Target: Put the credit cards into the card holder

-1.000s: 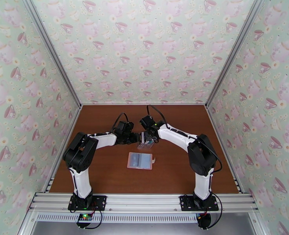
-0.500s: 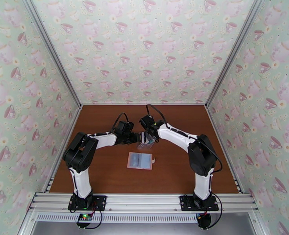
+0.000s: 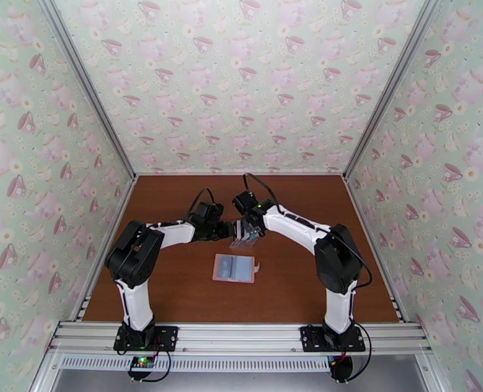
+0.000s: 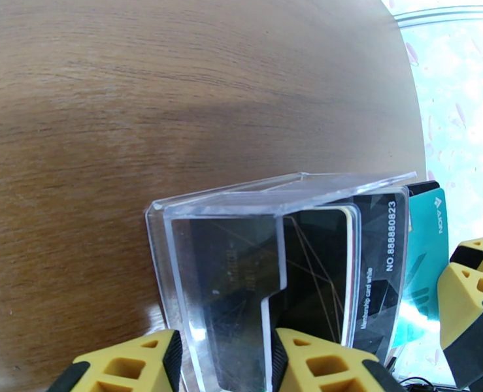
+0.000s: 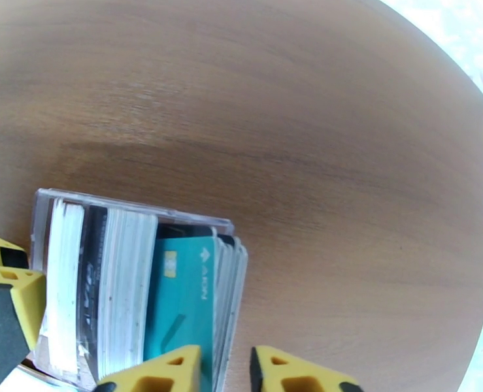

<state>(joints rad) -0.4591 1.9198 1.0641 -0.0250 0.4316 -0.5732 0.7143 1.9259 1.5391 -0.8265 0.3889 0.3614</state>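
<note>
The card holder [image 3: 234,268] lies open on the table, pink-edged with pale grey-blue pockets facing up. Behind it stands a clear slotted rack [image 3: 243,242] holding the credit cards [image 5: 182,289]: black, white and teal ones on edge. My left gripper [image 4: 225,347] comes in from the left and is shut on the rack's clear front section [image 4: 215,256]. My right gripper [image 5: 226,360] hangs over the rack from the right. Its jaws stand narrow around the top edges of several cards beside the teal one. I cannot tell whether its pads press them.
Brown wooden table [image 3: 176,289] walled on three sides by teacup-patterned panels. Both arms meet over the rack at mid-table. The wallet lies a short way in front of the rack.
The right gripper's jaws have narrowed over the cards. Both arms, the rack and the wallet stay where they were.
</note>
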